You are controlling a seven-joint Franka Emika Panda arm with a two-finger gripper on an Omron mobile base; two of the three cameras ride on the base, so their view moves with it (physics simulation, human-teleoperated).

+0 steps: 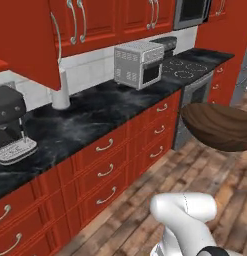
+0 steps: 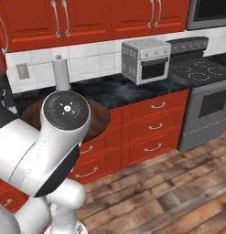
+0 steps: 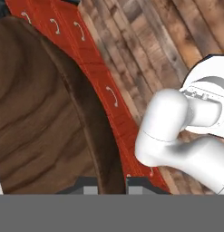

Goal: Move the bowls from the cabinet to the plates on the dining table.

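Clamped on the rim of the dark brown wooden bowl [image 3: 36, 113], one finger inside and one outside: that was how my jaws stood, the two dark tips just poking up at the bottom of the hand view either side of the rim, my gripper [image 3: 111, 183] pinching that thin edge and nothing more. And the bowl was up in the air! In the left base view it hung at the right edge [image 1: 220, 127], out over the wood-plank floor [image 1: 160, 200], clear of the narrow black counter [image 1: 95, 117] and its red drawers [image 1: 110, 160]. From the right base view I caught broad brown parts of it [image 2: 98, 119] on both sides of my own wrist joint.

No plates and no marble dining table in sight yet, so by my reckoning the carry was barely half done.

What worried me: a wide, shallow bowl held by one point on its rim wants to swing and lever down. A quick turn could have twisted it in my grip or slipped it out onto the floor. It was also near the drawer fronts, so a careless swing might have clipped them.
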